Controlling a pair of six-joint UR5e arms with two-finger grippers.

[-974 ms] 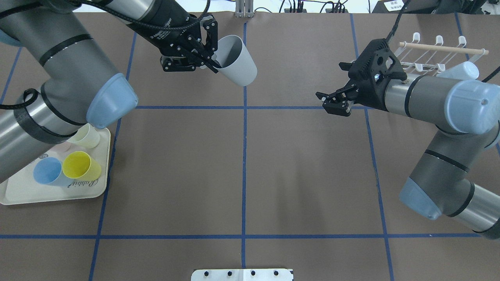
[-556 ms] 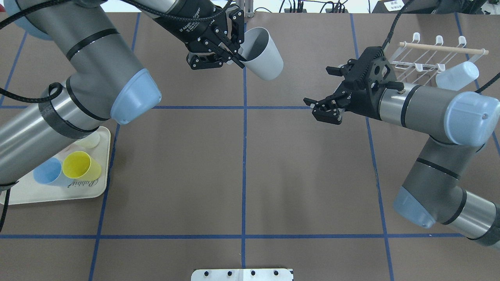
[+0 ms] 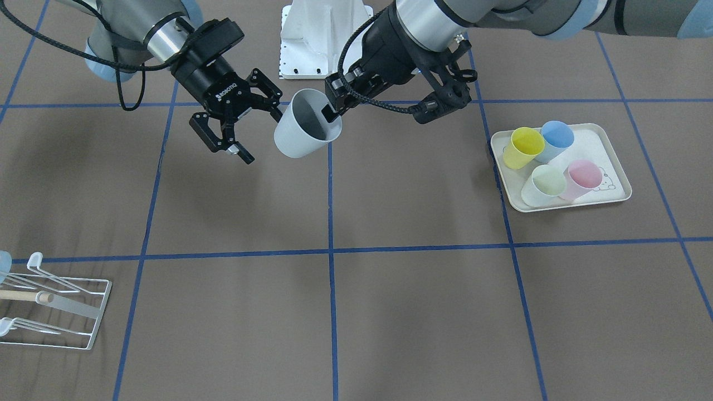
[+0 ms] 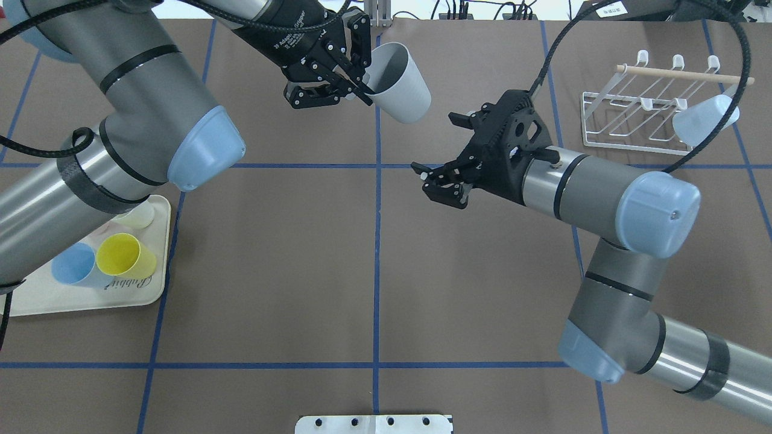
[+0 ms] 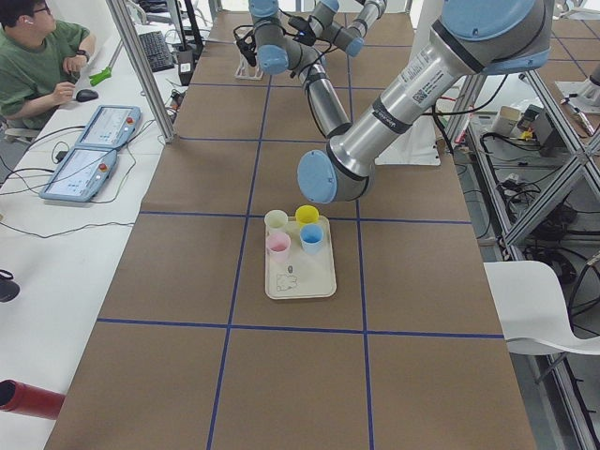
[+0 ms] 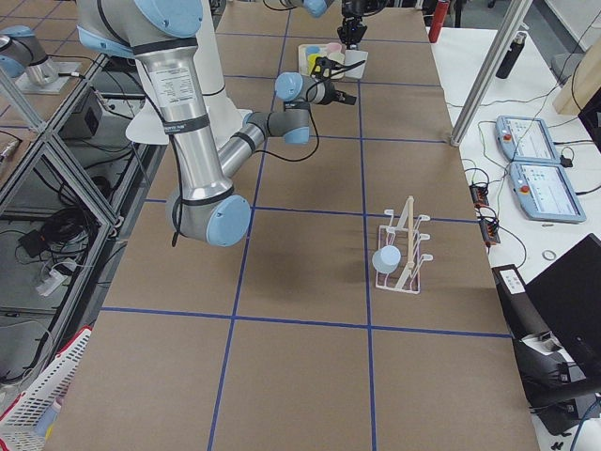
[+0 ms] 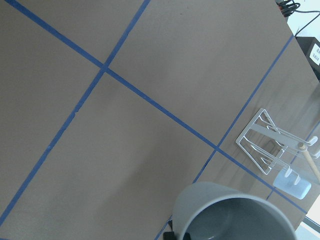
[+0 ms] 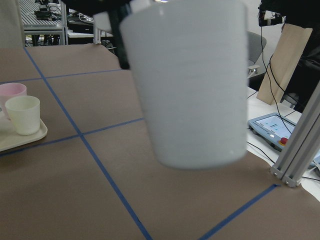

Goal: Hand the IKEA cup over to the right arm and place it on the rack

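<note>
Brown blue-taped table (image 4: 271, 271) bears rack (image 4: 633, 114); person (image 5: 37, 56) at side desk (image 5: 47, 253).

The left arm (image 4: 139, 96) and right arm (image 4: 603, 193) are silver-grey tubes with light-blue caps and braided black cables. The black right gripper (image 3: 262, 136) reads ROBOTIQ.

Grey cup (image 4: 401, 87) tilted in mid-air, rim pinched by left pincer (image 4: 365, 84), right arm (image 4: 579, 187) nearby, white wire rack (image 4: 645, 103) well apart
</note>
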